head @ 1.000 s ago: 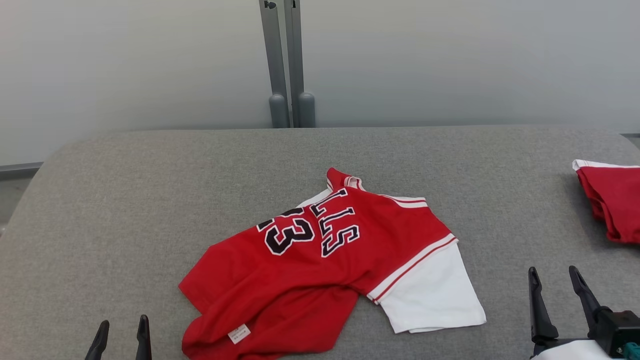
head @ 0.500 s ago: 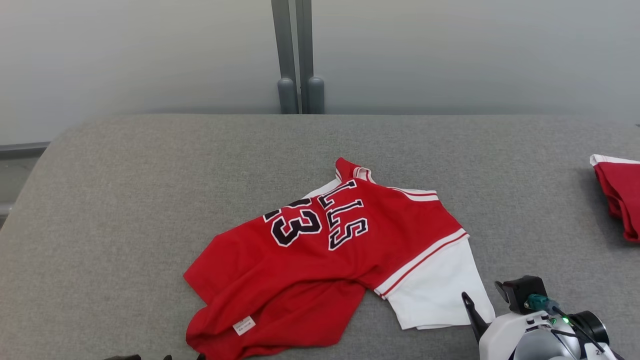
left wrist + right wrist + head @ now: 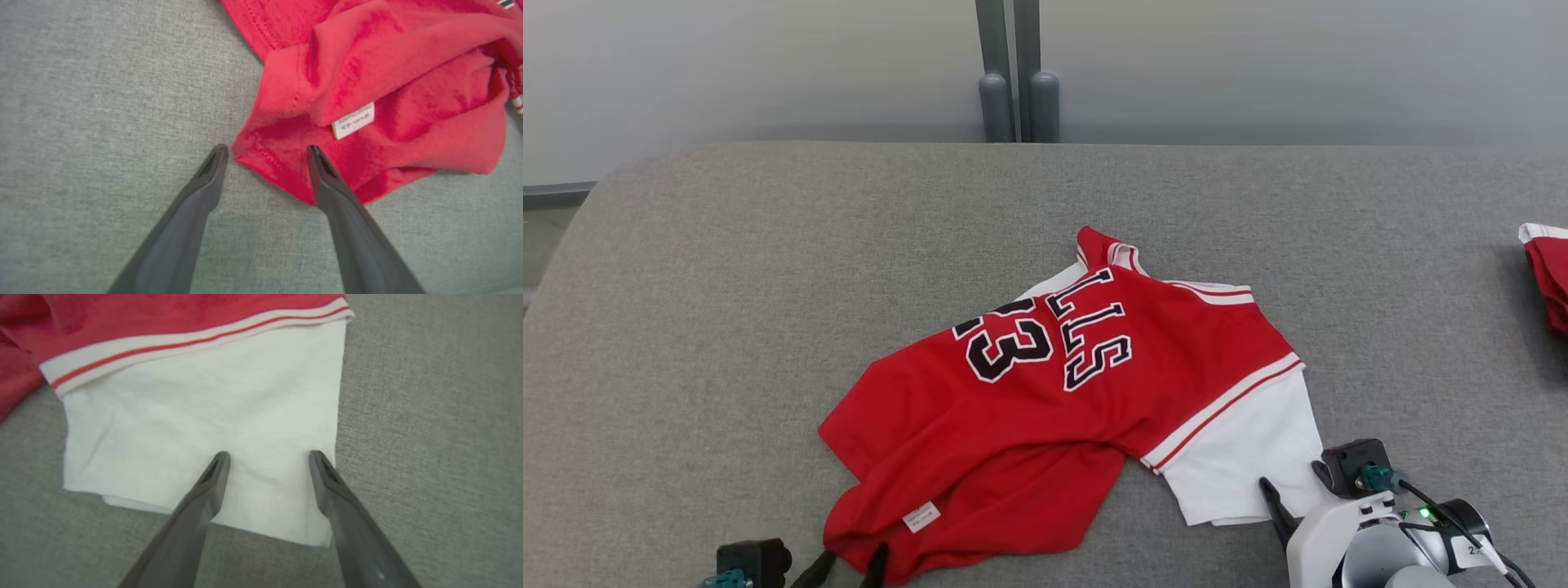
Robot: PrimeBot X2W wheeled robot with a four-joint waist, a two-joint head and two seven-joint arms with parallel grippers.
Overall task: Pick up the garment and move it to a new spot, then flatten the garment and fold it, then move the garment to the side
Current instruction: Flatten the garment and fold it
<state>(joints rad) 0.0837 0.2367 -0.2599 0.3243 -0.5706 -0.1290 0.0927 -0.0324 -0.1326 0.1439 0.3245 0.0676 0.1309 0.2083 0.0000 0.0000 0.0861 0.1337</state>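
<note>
Rumpled red jersey-style garment (image 3: 1045,408) with black lettering and white sleeve, lying crumpled, partly folded under, mid-surface.

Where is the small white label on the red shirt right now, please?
In the head view, the label sits on the crumpled lower-left corner of the shirt, just up and right of the left gripper.

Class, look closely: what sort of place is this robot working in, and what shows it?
Probably a lab or test room set up for folding clothes: a wide grey fabric-covered table, a bare pale wall with a grey post behind it, and a red jersey lying there.
</note>
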